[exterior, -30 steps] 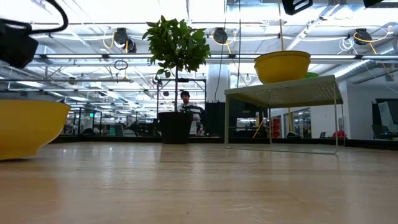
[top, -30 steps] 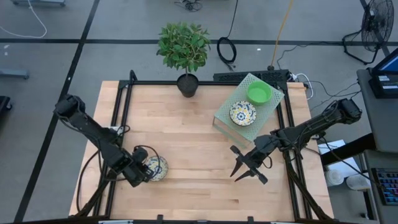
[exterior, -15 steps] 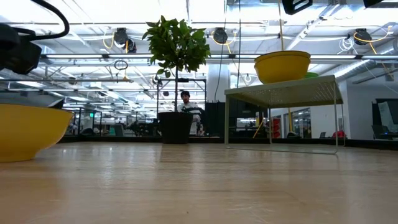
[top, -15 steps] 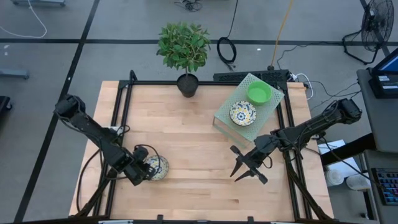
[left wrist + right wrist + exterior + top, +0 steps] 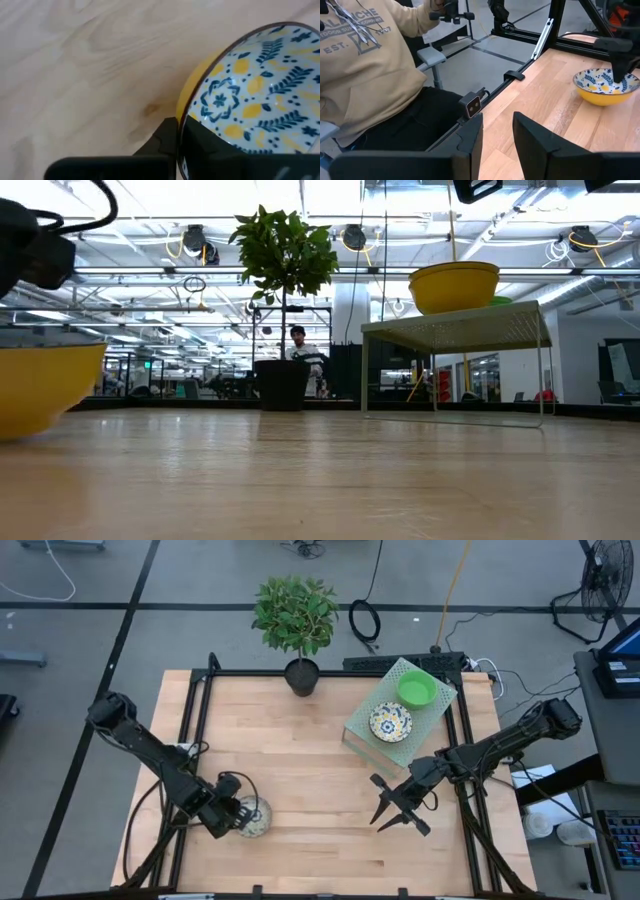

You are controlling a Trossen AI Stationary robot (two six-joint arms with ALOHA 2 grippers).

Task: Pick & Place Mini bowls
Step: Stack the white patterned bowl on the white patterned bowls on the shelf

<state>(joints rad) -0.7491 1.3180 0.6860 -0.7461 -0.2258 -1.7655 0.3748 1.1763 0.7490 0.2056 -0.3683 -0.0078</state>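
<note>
A floral mini bowl [image 5: 254,819], yellow outside and white with blue-and-yellow leaves inside, sits on the wooden table near the front left. My left gripper [image 5: 236,816] is shut on it. The same bowl shows in the left wrist view [image 5: 260,100] and at the left of the low view [image 5: 40,385]. Another floral bowl [image 5: 390,722] and a green bowl [image 5: 417,690] rest on a raised pale-green rack [image 5: 372,710] at the back right. My right gripper [image 5: 393,808] hovers open over the table's right half, holding nothing. My left gripper pinches the bowl's rim [image 5: 184,117] on the side toward the table's left edge. One finger [image 5: 165,137] is outside against the yellow wall and the other is inside the bowl. It comes slanting down from the left. The bowl's base looks to be on the table.
A potted plant [image 5: 296,620] in a black pot stands at the table's far edge. A black frame [image 5: 200,720] runs around the tabletop. A person in a beige hoodie [image 5: 375,65] sits beyond the table's edge in the right wrist view. Bare wood lies in the middle [image 5: 300,760].
The floral bowl and my left gripper have shifted a little; in the low view the bowl has slid slightly sideways and back.
</note>
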